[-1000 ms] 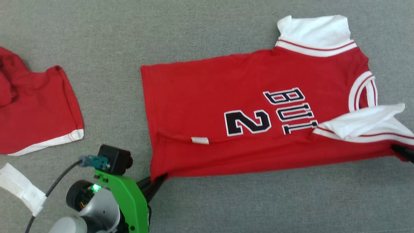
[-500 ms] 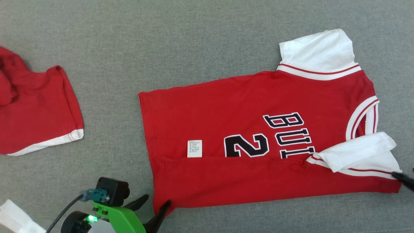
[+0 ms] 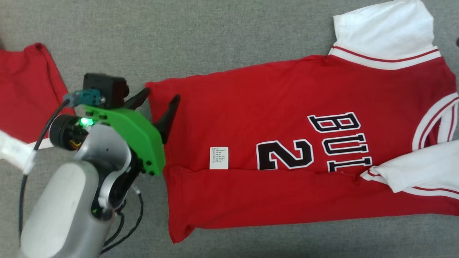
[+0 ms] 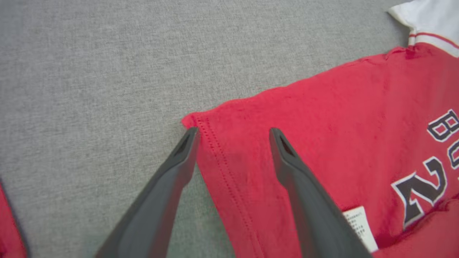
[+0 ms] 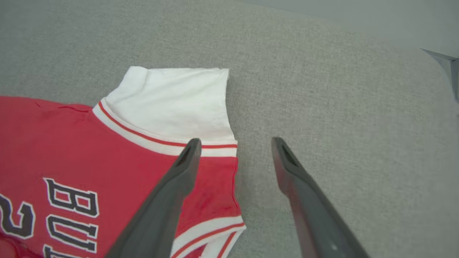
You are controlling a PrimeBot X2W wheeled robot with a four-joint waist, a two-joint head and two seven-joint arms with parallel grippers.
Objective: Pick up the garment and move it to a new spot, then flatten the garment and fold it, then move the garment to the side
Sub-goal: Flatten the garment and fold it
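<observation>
A grey counter (image 3: pixel 229 28) carries a red jersey (image 3: pixel 287 107) lying flat from centre towards 3 o'clock in the head view, its 6 o'clock edge already folded up. The left tool (image 3: pixel 161 94), spread wide and empty, straddles the hem corner at the jersey's 10 o'clock. The right tool (image 5: pixel 235 140), also spread, straddles the shoulder edge beside the white sleeve (image 5: pixel 172 104). It would be best to pinch both corners together, lift evenly, and lay that edge towards 6 o'clock.

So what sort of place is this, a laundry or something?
Probably a robot test bench for folding clothes, not a laundry: a plain grey cloth-covered surface, one red jersey spread on it, another red garment at the side, and the robot's left hand with bare cables.
</observation>
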